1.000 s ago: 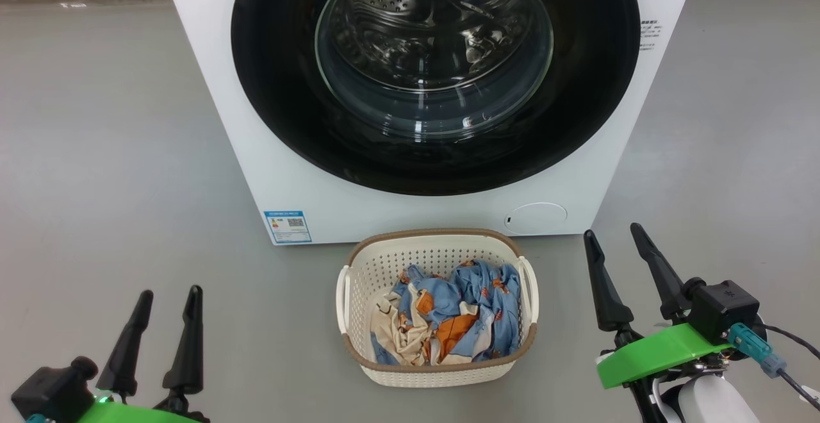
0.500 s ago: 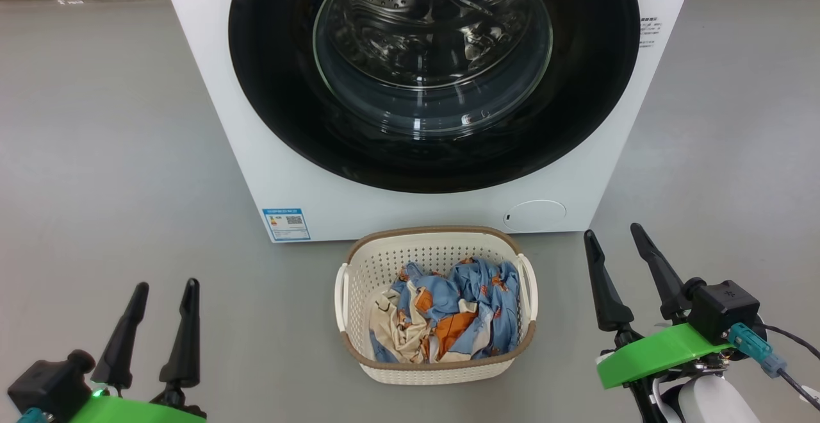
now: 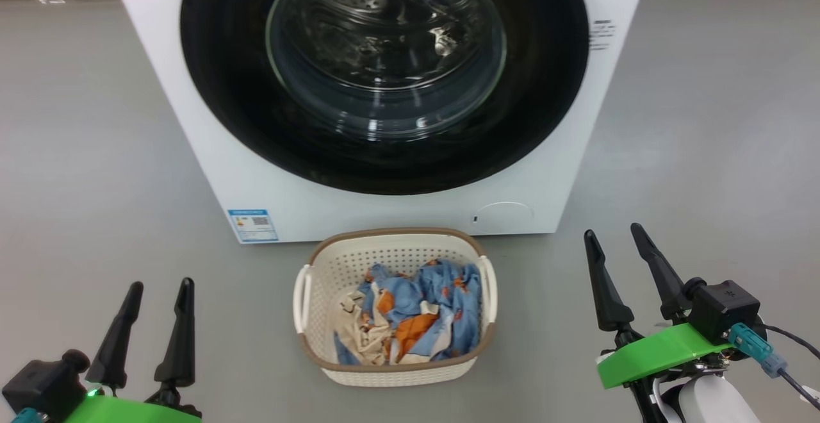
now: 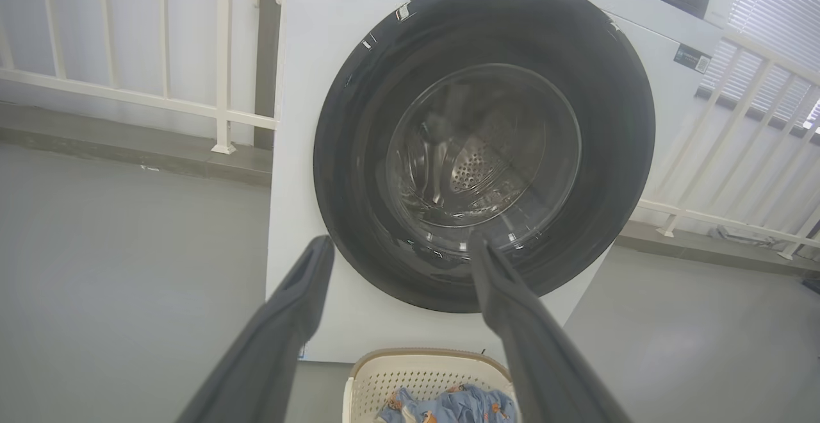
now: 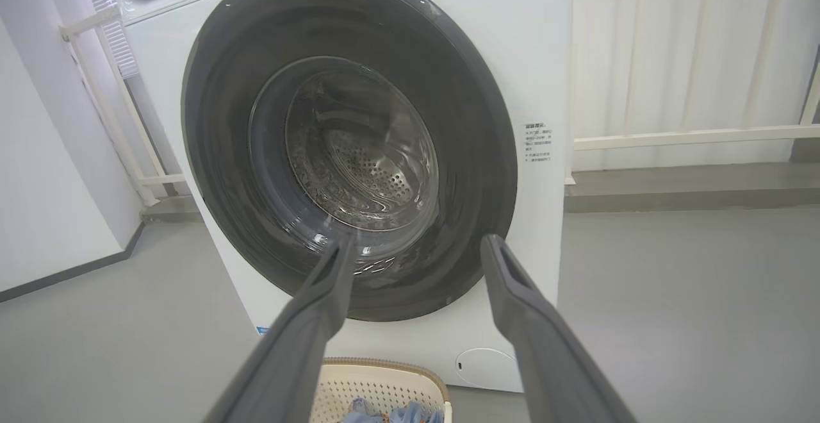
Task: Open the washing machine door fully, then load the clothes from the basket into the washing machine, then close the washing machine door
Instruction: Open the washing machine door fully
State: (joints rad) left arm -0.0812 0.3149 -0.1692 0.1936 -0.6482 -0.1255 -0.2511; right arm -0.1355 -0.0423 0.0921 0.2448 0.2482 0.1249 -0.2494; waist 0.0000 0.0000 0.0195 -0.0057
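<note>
Straight ahead in the head view, the big white boxy washing machine [image 3: 192,122] stands on the grey floor [image 3: 96,154], and its large round door with the glossy black rim and clear glass bowl [image 3: 384,166] sits shut against the front. The small cream perforated plastic basket with a brown rim [image 3: 391,375] rests on the floor just before the machine's base, below the door. The light blue, cream and orange clothes [image 3: 416,307] lie crumpled inside it. The left gripper [image 3: 161,283] hovers near the floor's lower left, fingers spread and empty, well apart from the basket. The right gripper [image 3: 612,230] hovers at the lower right, likewise spread and holding nothing.

Seen from the left wrist, the left gripper's two dark fingers stand apart, framing the shut door, with the basket and clothes below them and a white railing [image 4: 221,58] behind.

Seen from the right wrist, the right gripper's fingers are parted before the door, above the basket's rim and a small round white flap [image 5: 483,366].
</note>
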